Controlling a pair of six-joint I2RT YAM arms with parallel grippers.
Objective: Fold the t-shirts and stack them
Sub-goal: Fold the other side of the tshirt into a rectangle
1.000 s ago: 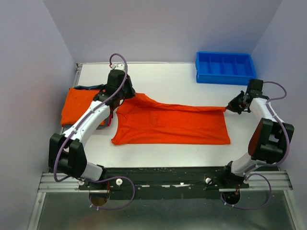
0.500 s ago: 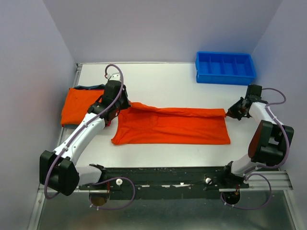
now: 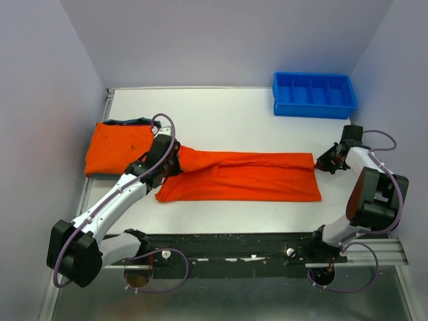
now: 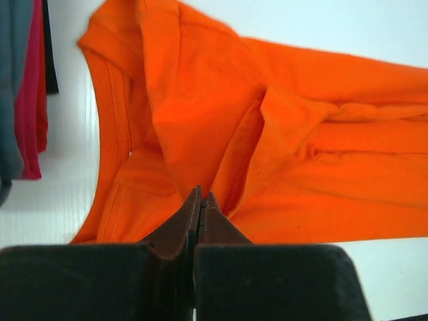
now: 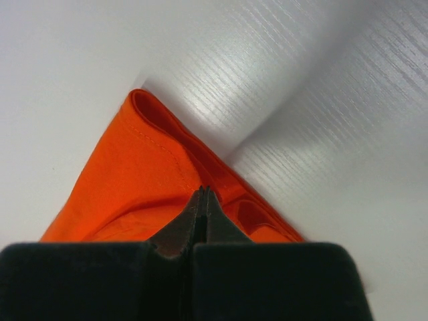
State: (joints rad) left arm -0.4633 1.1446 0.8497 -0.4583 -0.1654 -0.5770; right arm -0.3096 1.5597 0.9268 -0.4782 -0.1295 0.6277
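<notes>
A bright orange t-shirt (image 3: 247, 175) lies as a long band across the middle of the table, its far edge folded over toward the near side. My left gripper (image 3: 175, 160) is shut on the shirt's left end; the left wrist view shows the jaws (image 4: 201, 194) closed on orange cloth (image 4: 301, 154). My right gripper (image 3: 319, 159) is shut on the shirt's far right corner, with the jaws (image 5: 203, 191) closed on the cloth (image 5: 134, 180). A stack of folded shirts (image 3: 115, 148) lies at the left, orange on top with a teal edge showing.
A blue plastic bin (image 3: 314, 94) with dividers stands at the back right. Teal (image 4: 12, 87) and pink-red (image 4: 33, 93) shirt edges show at the left of the left wrist view. The table's near edge (image 3: 234, 227) lies just below the shirt.
Both grippers have moved toward the near edge with the shirt's far edge in them. The shirt has gone from a wide spread to a narrower folded band.
</notes>
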